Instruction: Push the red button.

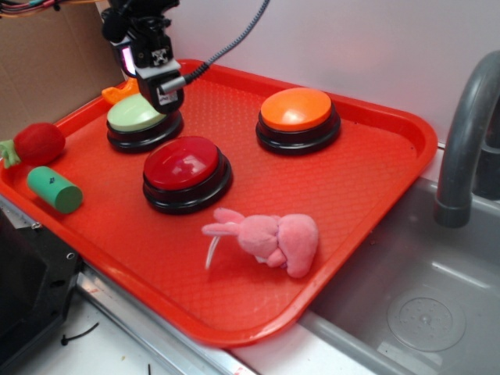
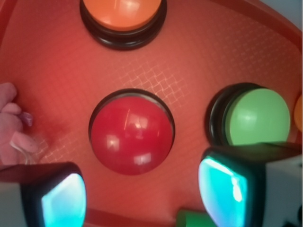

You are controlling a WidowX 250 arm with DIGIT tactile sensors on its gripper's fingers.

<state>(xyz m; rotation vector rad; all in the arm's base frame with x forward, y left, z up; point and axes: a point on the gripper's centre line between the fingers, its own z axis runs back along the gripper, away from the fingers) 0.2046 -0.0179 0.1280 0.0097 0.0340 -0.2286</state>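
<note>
The red button (image 1: 186,166) (image 2: 131,135) sits on its black base near the middle of the orange-red tray (image 1: 359,195) (image 2: 52,71), a little toward the left side and the front. Nothing touches its glossy dome. Just behind it and to the left stands the pale-green button (image 1: 137,116) (image 2: 257,116), and to the right, well apart, stands the orange button (image 1: 297,111) (image 2: 122,13).

The gripper (image 1: 160,86) (image 2: 142,194) hangs roughly above the red button, not over the pale-green one. In the wrist view its two fingers (image 2: 62,198) stand wide apart, with the red dome between and beyond them, so the jaws are open and hold nothing.

In front of the red button a pink plush rabbit (image 1: 269,238) (image 2: 12,127) lies on the tray. On the left edge lie a green cylinder (image 1: 55,190) and a red toy strawberry (image 1: 37,144). To the right of the tray there is a grey sink (image 1: 414,305) with a grey faucet (image 1: 462,141).
</note>
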